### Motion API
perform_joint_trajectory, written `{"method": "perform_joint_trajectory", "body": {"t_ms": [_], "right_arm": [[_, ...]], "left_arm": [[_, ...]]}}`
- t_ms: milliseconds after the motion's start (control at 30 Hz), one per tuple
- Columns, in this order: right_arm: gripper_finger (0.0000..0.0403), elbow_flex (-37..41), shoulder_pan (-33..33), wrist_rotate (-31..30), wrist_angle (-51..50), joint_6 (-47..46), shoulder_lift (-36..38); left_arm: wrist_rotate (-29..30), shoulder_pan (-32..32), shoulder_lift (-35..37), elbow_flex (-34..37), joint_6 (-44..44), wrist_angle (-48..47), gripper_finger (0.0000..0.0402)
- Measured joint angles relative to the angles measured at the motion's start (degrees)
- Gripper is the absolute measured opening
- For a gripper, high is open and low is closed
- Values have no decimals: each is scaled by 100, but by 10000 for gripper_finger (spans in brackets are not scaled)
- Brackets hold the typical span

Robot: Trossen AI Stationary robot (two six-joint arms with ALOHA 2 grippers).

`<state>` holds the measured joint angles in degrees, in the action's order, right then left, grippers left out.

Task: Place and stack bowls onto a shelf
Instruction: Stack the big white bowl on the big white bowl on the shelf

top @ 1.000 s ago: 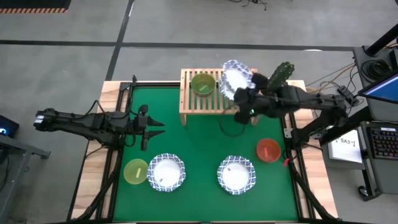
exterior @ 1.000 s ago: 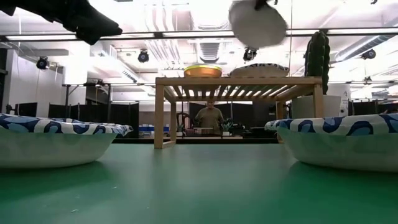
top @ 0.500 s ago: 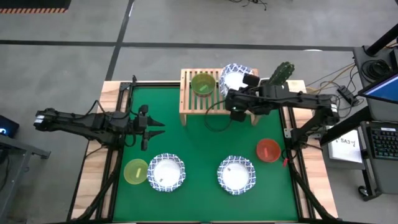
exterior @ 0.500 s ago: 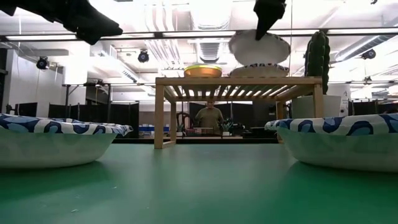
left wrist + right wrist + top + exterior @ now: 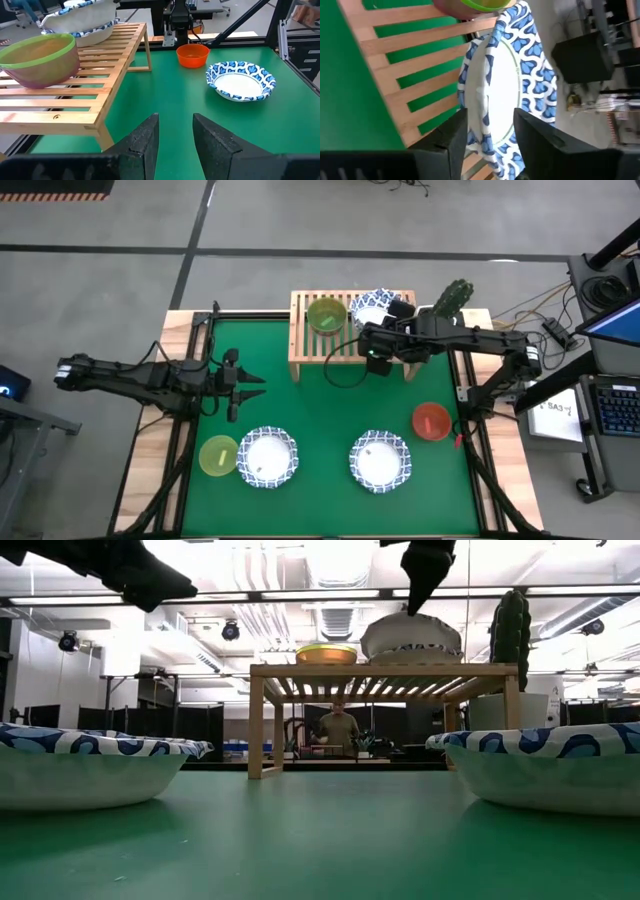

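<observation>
Two blue-rimmed bowls (image 5: 268, 457) sit on the green mat (image 5: 320, 410); right claw (image 5: 487, 132) opens over another on the shelf (image 5: 315, 345).

From table height I see the light-wood slatted shelf (image 5: 385, 675) at twelve o'clock, carrying a green-rimmed bowl (image 5: 326, 653) and a white blue-patterned bowl (image 5: 411, 641). The right gripper (image 5: 420, 585) hangs over that patterned bowl. Two blue-rimmed white bowls (image 5: 85, 768) (image 5: 545, 766) flank me at nine and three on the green surface (image 5: 320, 840).
</observation>
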<state>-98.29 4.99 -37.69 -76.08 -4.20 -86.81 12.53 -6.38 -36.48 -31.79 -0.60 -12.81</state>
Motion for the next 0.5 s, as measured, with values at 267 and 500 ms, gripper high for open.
{"method": "perform_joint_trajectory", "body": {"t_ms": [267, 500], "right_arm": [[133, -141, -45, 616, 396, -105, 136], [25, -71, 166, 600, 692, 135, 149]], "left_arm": [[0, 1, -27, 0, -17, 9, 102], [0, -1, -98, 0, -42, 4, 102]]}}
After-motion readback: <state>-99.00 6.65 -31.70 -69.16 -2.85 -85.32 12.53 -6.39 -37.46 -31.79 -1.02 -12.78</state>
